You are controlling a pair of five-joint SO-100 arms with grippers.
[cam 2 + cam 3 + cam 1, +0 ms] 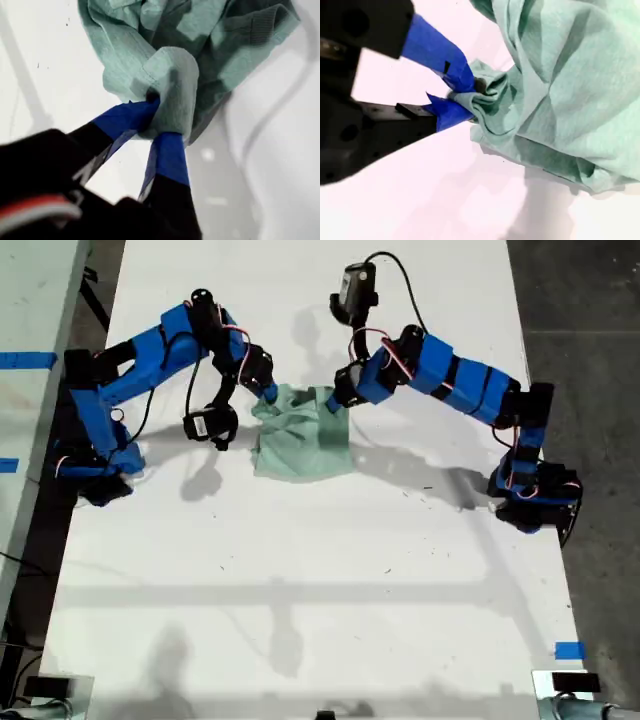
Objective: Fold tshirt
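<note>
The pale green tshirt lies bunched in a small rumpled heap on the white table, between the two blue arms. My first gripper is shut on a rolled fold of the tshirt. It appears in the exterior view as my first gripper, at the heap's far corner on the exterior view's right. My second gripper is shut on a crumpled edge of the tshirt. In the exterior view my second gripper is at the far corner on the exterior view's left. Both pinched corners are raised slightly.
The white table runs wide toward the near edge. Blue tape marks its near corner on the exterior view's right. Dark floor borders that side. Another surface with blue tape is at the exterior view's left.
</note>
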